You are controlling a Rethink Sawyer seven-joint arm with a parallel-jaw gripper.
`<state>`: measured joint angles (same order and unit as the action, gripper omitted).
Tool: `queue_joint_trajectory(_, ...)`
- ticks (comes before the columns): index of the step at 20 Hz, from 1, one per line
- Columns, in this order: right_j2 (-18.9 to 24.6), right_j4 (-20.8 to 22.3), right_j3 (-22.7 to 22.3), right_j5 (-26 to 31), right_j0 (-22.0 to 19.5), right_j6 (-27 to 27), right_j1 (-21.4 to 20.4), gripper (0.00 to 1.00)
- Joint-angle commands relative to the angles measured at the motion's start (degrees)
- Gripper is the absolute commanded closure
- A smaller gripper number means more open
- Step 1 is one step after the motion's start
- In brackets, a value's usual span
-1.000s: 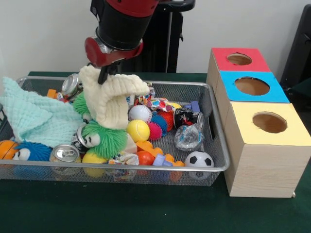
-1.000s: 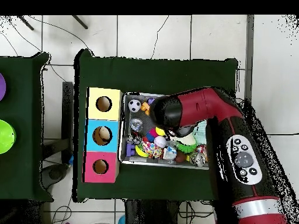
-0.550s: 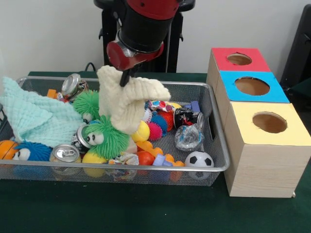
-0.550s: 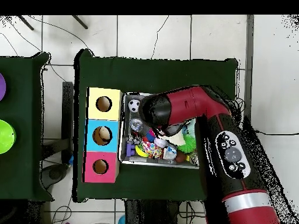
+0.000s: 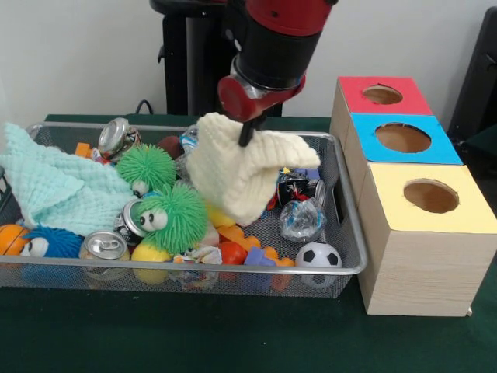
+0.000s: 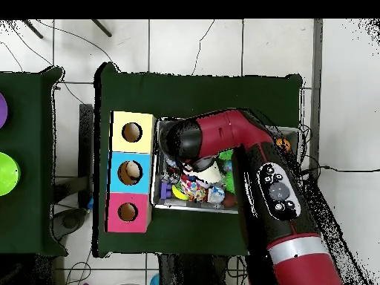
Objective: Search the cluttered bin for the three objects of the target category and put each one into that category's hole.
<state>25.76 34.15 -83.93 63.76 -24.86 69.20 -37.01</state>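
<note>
My gripper (image 5: pixel 247 134) is shut on a cream knitted cloth (image 5: pixel 237 175), which hangs from it over the right-centre of the wire bin (image 5: pixel 233 270), its lower folds among the toys. To the right of the bin stands the wooden sorting box, with a red hole (image 5: pixel 382 95), a blue hole (image 5: pixel 402 137) and a yellow hole (image 5: pixel 431 196). In the overhead view the red arm (image 6: pixel 223 133) covers the gripper and much of the bin; a bit of the cream cloth (image 6: pixel 211 173) shows beside it, close to the box (image 6: pixel 113 172).
The bin also holds a mint cloth (image 5: pixel 54 186), two green fuzzy toys (image 5: pixel 175 217), a blue fuzzy toy (image 5: pixel 54 241), crushed cans (image 5: pixel 102 245), a soccer ball (image 5: pixel 318 256), crumpled plastic (image 5: pixel 301 220) and several small balls and blocks.
The gripper has carried the cream cloth to the right across the bin, toward the box, uncovering more of the second green fuzzy toy and hiding the balls in the middle.
</note>
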Motion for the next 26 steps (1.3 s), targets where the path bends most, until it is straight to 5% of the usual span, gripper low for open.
queue_joint_trajectory(1, 1.0, -2.3, -3.5, -7.1, 3.3, 8.4, 3.3, 1.0)
queue_joint_trajectory(8, -2.1, -1.9, -1.1, -12.7, 6.8, 12.4, 8.0, 1.0)
queue_joint_trajectory(26, -7.9, -2.0, 5.6, -6.4, 13.2, 9.6, 11.2, 1.0)
